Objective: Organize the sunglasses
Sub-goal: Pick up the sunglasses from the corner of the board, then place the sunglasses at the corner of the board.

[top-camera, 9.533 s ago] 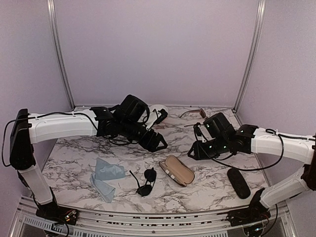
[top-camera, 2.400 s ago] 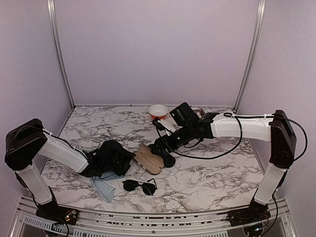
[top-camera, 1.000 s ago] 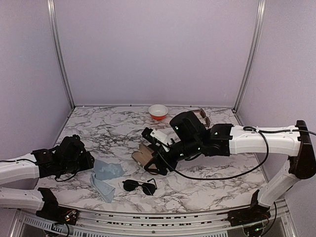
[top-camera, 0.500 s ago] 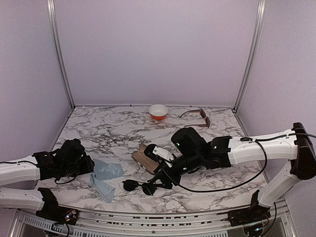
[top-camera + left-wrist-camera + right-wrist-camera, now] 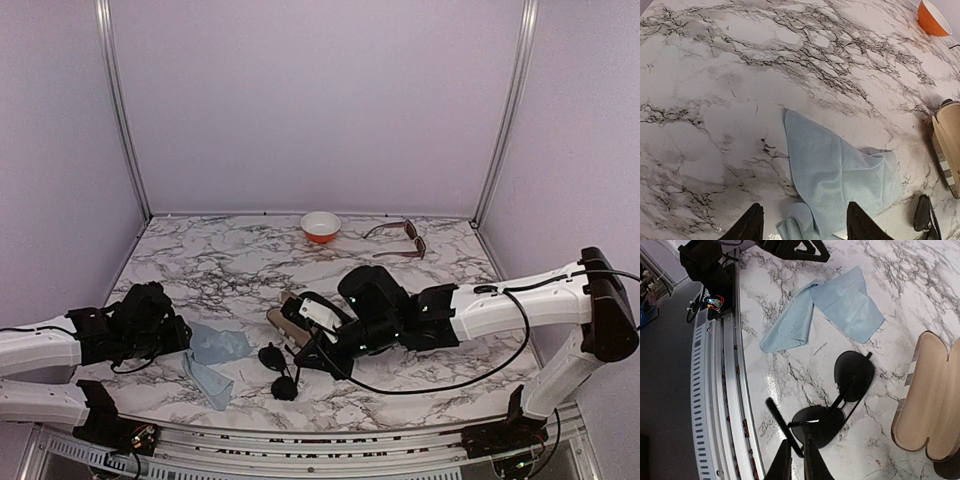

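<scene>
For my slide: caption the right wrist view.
Right gripper pinches small black round-lensed sunglasses beside open tan oblong case.

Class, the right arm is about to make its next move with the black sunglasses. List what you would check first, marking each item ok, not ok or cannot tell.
1. Grip: right gripper shut on the black sunglasses: ok.
2. Target: brown case lies open, visible lining empty: ok.
3. Fit: sunglasses' arms folded flat: not ok, one arm sticks out.
4. Path: blue cloth lies on the side away from the case: ok.
5. Other arm: left gripper open, holding nothing, above the cloth: ok.
6. Clearance: sunglasses lifted off the table: cannot tell.
</scene>
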